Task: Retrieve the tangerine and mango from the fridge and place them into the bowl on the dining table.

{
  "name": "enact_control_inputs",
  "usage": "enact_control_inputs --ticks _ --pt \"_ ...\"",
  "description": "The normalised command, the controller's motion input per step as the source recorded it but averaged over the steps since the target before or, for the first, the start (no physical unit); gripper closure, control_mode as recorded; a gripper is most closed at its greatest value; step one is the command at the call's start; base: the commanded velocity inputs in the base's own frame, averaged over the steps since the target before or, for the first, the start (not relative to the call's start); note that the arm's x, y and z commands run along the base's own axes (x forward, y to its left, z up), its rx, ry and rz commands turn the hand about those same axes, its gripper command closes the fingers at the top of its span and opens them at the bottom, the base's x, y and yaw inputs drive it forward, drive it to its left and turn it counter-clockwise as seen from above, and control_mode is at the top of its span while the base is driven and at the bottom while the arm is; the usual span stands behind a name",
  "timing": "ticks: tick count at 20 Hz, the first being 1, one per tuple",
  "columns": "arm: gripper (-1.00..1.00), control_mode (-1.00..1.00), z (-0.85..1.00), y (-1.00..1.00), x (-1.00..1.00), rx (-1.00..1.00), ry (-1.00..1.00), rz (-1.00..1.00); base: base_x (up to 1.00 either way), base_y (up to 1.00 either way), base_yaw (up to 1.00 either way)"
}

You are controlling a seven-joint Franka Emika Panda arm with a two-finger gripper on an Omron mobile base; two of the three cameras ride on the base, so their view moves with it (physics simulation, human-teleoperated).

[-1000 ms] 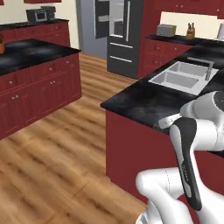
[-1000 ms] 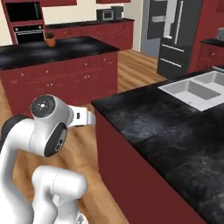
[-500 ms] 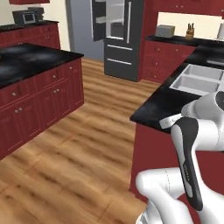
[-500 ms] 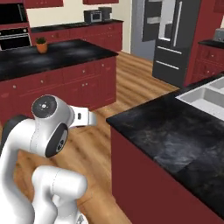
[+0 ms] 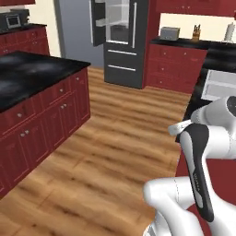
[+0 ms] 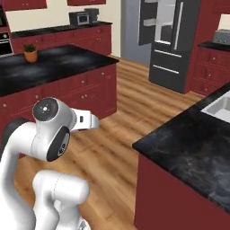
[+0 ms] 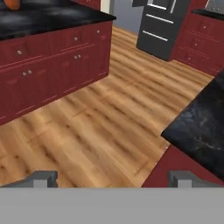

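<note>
The fingers (image 7: 113, 178) stand wide apart and hold nothing, their two grey tips low in the hand view over bare wooden floor (image 7: 105, 127). Just right of them is the near corner of the dining table (image 7: 199, 124), its glossy black marbled surface over a red base. In the right base view the same surface (image 6: 188, 143) runs away to the right, with the pale sink (image 6: 219, 108) set into it at the far end; the left base view shows the sink (image 5: 220, 85) beyond the white arm (image 5: 203, 152).

The fridge (image 5: 120, 44) stands at the far side of the room, well apart from the fingers, across the floor. It is dark grey, and its upper left door hangs open, showing pale shelves inside; long pale bar handles cross the lower drawers. In the right base view the fridge (image 6: 173, 42) sits far right.

To the left a second black-topped red counter (image 6: 54, 67) carries a small potted plant (image 6: 30, 53). A microwave (image 6: 80, 18) sits on the far wall surface, and a toaster (image 5: 169, 32) and knife block (image 5: 197, 33) stand right of the fridge.
</note>
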Motion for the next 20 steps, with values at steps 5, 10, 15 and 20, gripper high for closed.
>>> enact_control_inputs --ticks 5,10,15,20 --pt "-1.0 1.0 0.0 0.0 0.0 0.0 0.0 0.0 0.7 0.94 -0.43" --pt "-1.0 1.0 0.0 0.0 0.0 0.0 0.0 0.0 0.68 0.72 -0.62" --pt "-1.0 1.0 0.0 0.0 0.0 0.0 0.0 0.0 0.81 0.97 -0.47" --pt "-1.0 1.0 0.0 0.0 0.0 0.0 0.0 0.0 1.0 1.0 -0.22"
